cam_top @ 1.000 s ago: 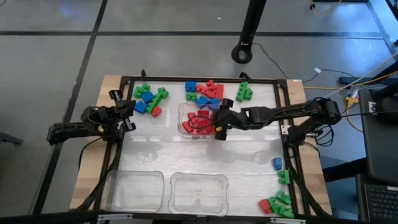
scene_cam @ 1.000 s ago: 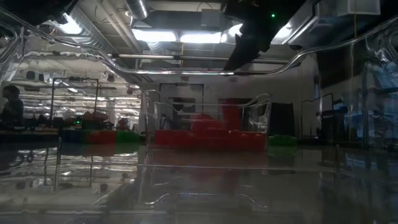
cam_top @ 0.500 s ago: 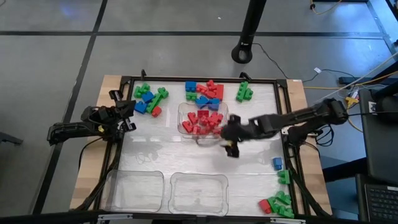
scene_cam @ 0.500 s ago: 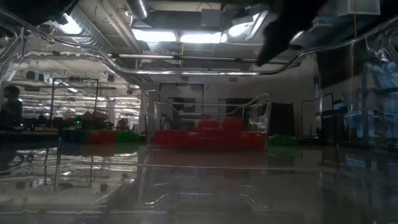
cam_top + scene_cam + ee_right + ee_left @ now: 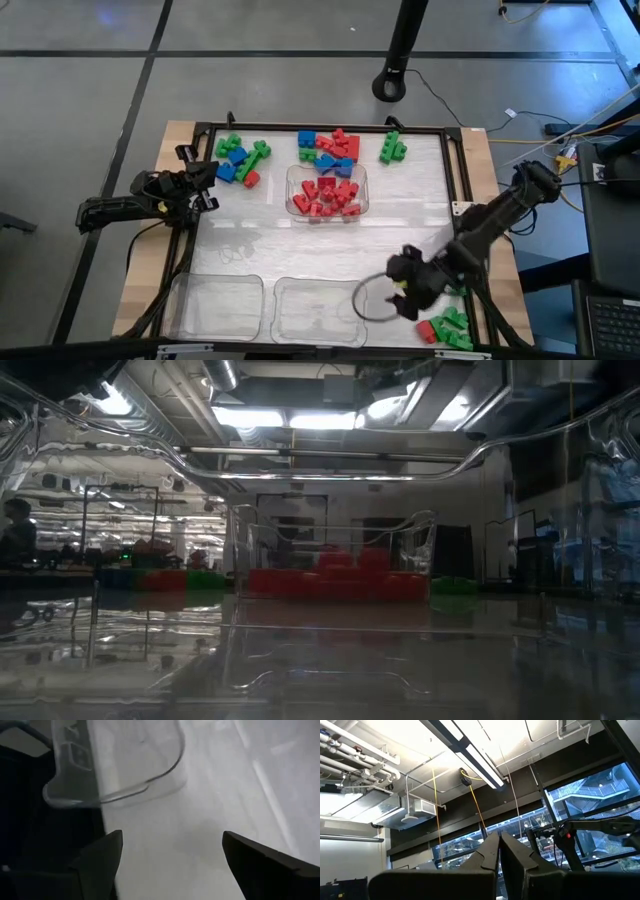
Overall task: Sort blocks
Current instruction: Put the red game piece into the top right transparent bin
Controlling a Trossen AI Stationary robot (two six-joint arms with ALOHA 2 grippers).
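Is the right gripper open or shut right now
Open. The right wrist view shows the right gripper with its two dark fingers spread wide apart, only bare white table between them.

Clear tray [image 5: 335, 555] is sitting mid-table, holding red blocks [image 5: 335, 582]. Green blocks [image 5: 452, 586] are lying right of it; both pincers are showing to place things by.

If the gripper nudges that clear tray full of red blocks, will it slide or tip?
The tray would probably slide: it looks low and flat-bottomed on a smooth, glossy table. Tipping seems unlikely, since the red blocks lie low inside. Its thin clear walls may flex.
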